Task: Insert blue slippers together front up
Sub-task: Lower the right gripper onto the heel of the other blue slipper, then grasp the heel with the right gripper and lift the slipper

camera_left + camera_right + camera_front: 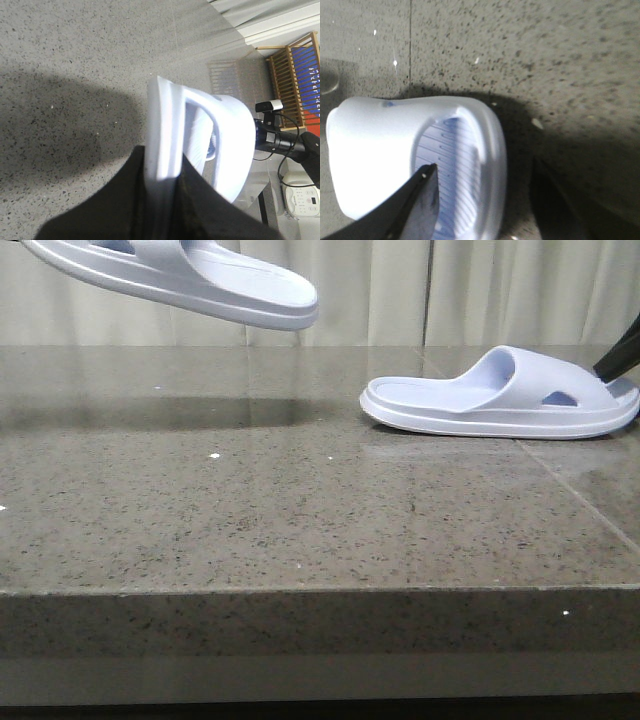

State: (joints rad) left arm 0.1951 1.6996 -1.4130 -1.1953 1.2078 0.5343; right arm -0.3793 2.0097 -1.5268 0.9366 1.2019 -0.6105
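You're looking at two blue slippers, well apart. The raised slipper (175, 280) is hanging in the air at the upper left of the front view, sole down, heel end pointing toward the middle, throwing a long shadow on the stone table (300, 520) beneath it. The left gripper (162, 200) is pinching it: in the left wrist view both dark fingers (125, 200) are pressing on either side of the sole edge, with the strap arching off to one side. The arm itself isn't showing in the front view, cut off by the frame edge.

The second slipper (500, 395) is lying flat on the table at the right, sole down, strap at its right end, oval side hole facing the camera. The right gripper (615, 360) is showing only as a dark tip at the slipper's right end. In the right wrist view one finger (415, 200) is reaching into the toe opening over the ribbed footbed; the other is sitting in shadow outside the sole (490, 165). You're getting no clear contact there, so I can't tell whether that gripper is clamping or standing apart.

Pale curtains (400, 290) are hanging behind the table.
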